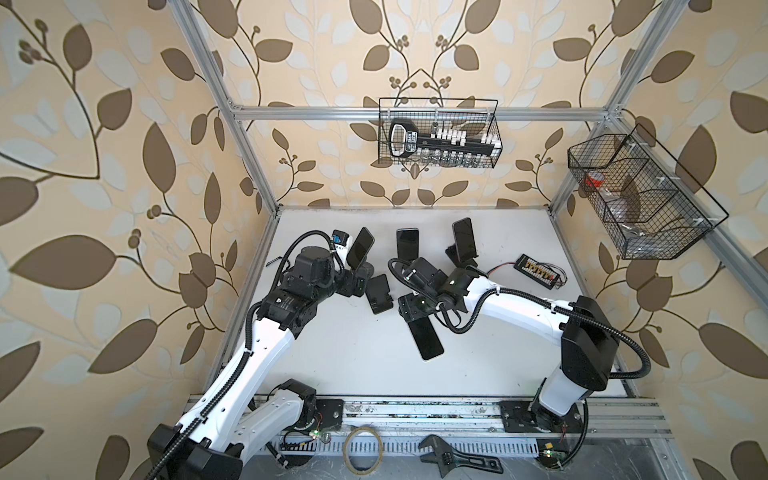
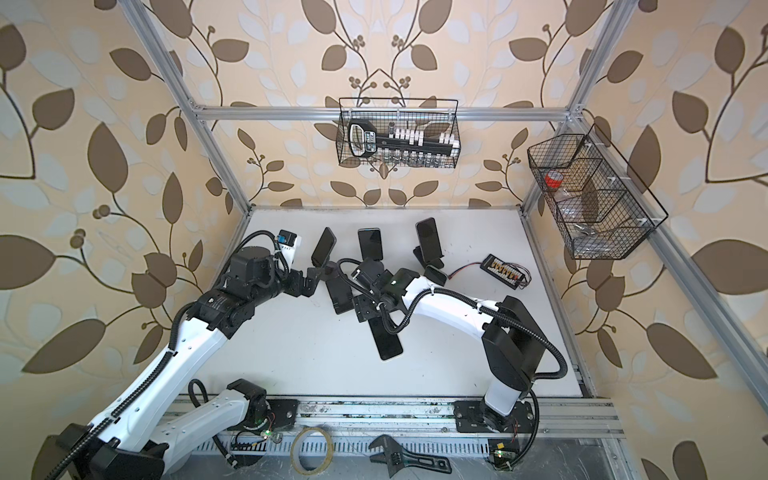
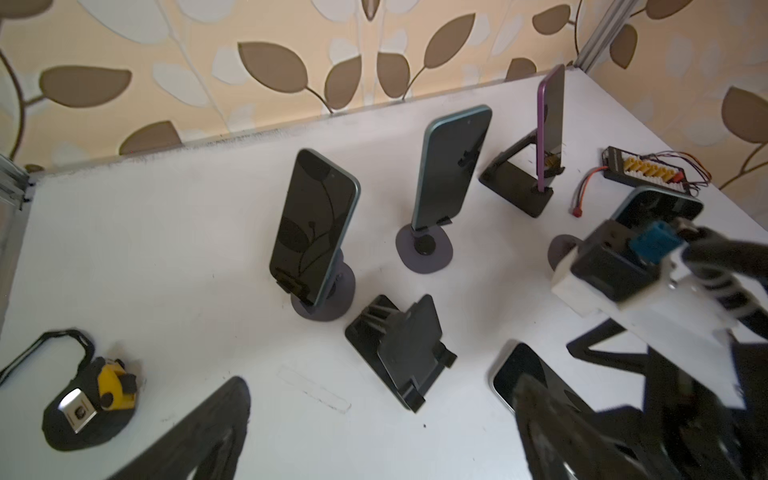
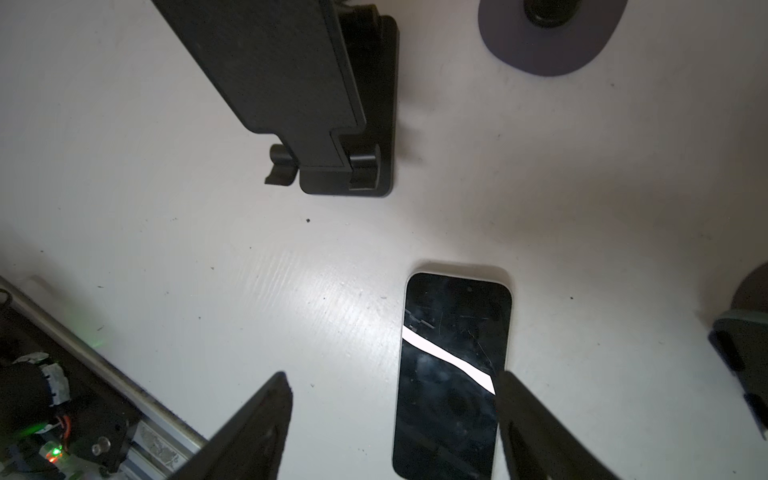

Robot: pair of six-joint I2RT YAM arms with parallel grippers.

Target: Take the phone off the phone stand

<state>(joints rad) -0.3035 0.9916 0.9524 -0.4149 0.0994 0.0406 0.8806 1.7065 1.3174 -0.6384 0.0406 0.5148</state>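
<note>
Right gripper (image 4: 390,376): jaws apart, empty
White-edged black phone (image 4: 453,332): lying flat, beside one fingertip
Left gripper (image 3: 382,380): spread wide, empty

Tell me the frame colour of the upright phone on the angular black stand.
Purple phone frame; clearest in the left wrist view.

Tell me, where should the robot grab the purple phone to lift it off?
Pinch the purple phone by its long edges near the top, coming from above, probably: it stands almost upright, bottom caught in the black stand, upper half free.
</note>
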